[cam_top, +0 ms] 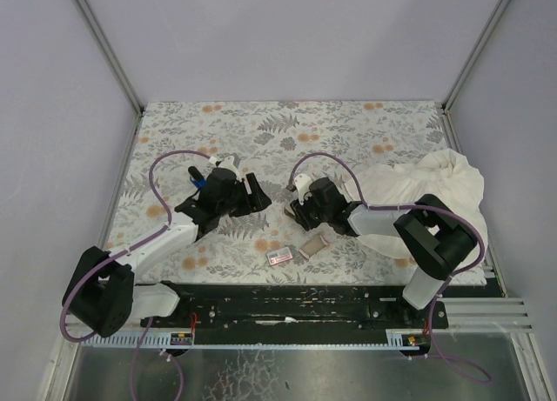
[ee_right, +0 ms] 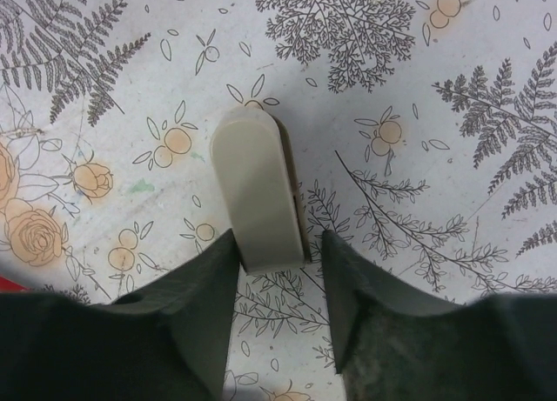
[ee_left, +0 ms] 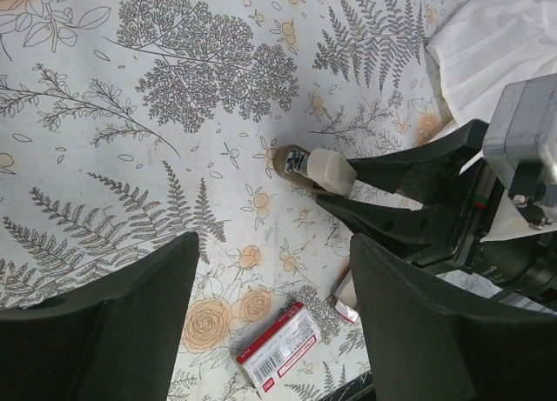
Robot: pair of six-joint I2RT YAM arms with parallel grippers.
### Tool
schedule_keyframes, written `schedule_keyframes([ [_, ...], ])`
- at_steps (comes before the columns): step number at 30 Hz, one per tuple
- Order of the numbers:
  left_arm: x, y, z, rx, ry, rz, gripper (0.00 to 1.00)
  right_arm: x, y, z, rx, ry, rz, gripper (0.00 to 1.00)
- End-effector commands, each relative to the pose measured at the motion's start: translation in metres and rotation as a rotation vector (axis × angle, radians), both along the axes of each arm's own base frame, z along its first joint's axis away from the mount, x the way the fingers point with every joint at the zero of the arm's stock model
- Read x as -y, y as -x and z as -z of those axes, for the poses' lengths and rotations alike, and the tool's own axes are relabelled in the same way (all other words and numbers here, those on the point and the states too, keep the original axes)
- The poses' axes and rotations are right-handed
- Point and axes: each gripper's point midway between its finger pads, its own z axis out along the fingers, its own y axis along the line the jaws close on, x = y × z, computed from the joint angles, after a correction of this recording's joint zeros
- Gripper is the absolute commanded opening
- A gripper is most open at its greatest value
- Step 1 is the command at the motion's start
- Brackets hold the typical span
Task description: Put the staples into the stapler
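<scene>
**Stapler between right claw's closing fingers; staples not yet fetched**

Right claw (ee_right: 278,249): 2 fingers closing around the end of a pale, slim, round-ended body, taken to be the stapler (ee_right: 258,182). It sits about mid-table. It rests on the patterned table (ee_right: 435,53).

Left claw (ee_left: 271,244): spread wide, nothing between the fingers, just left of the right claw and facing it.

Outward:
- The staple box (ee_left: 280,346), white with a red label, lies flat toward the near edge, between the 2 arms.
- The cardboard tray (cam_top: 313,243) is just beside the box on its right; touching or not, cannot tell.
- A white cloth (cam_top: 426,188) is bunched at the right edge.

Step, as judged: stapler about to be gripped, nothing loaded.

Once it is gripped, the next move likely calls for the left claw to open the stapler's top or magazine against the right claw's pinch. After that comes a fine pick of a thin staple strip, fingers nearly closed, lined up straight with the channel.

Hard to make out:
- The fingers reach only the stapler's lower end in the right wrist view.
- The left wrist view shows a metal bit at its end, but open or closed does not read.
- No blue shows on the stapler.
- No staples are visible in the tray.
- A small blue bit (cam_top: 198,178) by the left wrist is too small to name.
</scene>
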Motion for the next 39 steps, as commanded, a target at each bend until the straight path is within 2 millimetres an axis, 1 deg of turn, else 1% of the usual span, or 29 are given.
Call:
schedule_keyframes([
  [1,0.001,0.002,-0.010,-0.003,0.044,-0.008,0.70,-0.006,0.004,0.001,0.012,-0.004,-0.050,0.34],
  [4,0.002,0.004,-0.017,-0.008,0.085,-0.024,0.70,-0.011,0.007,-0.007,0.013,-0.028,-0.073,0.18],
  [6,0.006,0.007,-0.025,-0.007,0.140,-0.025,0.72,-0.012,0.009,-0.017,0.025,-0.054,-0.076,0.11],
  [7,0.009,0.009,-0.030,-0.007,0.178,-0.023,0.76,-0.013,0.009,-0.033,0.051,-0.089,-0.073,0.08],
  [9,0.016,0.014,-0.042,-0.001,0.262,-0.011,0.83,-0.014,0.015,-0.055,0.080,-0.158,-0.075,0.05],
  [12,0.027,0.025,-0.048,-0.034,0.368,0.027,0.88,-0.014,0.029,-0.088,0.112,-0.271,-0.090,0.02],
  [15,0.038,0.034,-0.052,-0.065,0.453,0.072,0.90,-0.013,0.043,-0.106,0.120,-0.336,-0.106,0.00],
  [17,0.047,0.039,-0.060,-0.073,0.511,0.119,0.91,-0.010,0.049,-0.113,0.123,-0.362,-0.109,0.00],
  [20,0.063,0.048,-0.082,-0.039,0.606,0.223,0.99,-0.007,0.056,-0.120,0.126,-0.381,-0.115,0.00],
  [21,0.067,0.050,-0.090,-0.023,0.621,0.242,1.00,-0.006,0.057,-0.120,0.123,-0.381,-0.118,0.00],
  [23,0.072,0.051,-0.097,-0.003,0.614,0.260,1.00,-0.006,0.060,-0.123,0.121,-0.383,-0.124,0.00],
  [26,0.078,0.050,-0.093,-0.014,0.574,0.272,1.00,-0.006,0.063,-0.127,0.120,-0.391,-0.130,0.00],
  [31,0.085,0.044,-0.071,-0.090,0.477,0.256,1.00,-0.007,0.067,-0.138,0.129,-0.410,-0.148,0.00],
  [36,0.098,0.042,-0.069,-0.116,0.477,0.286,1.00,-0.010,0.072,-0.141,0.130,-0.413,-0.172,0.00],
  [38,0.105,0.044,-0.066,-0.127,0.476,0.304,0.97,-0.010,0.071,-0.139,0.126,-0.405,-0.173,0.00],
  [39,0.108,0.045,-0.064,-0.135,0.474,0.312,0.91,-0.010,0.072,-0.138,0.125,-0.403,-0.173,0.00],
])
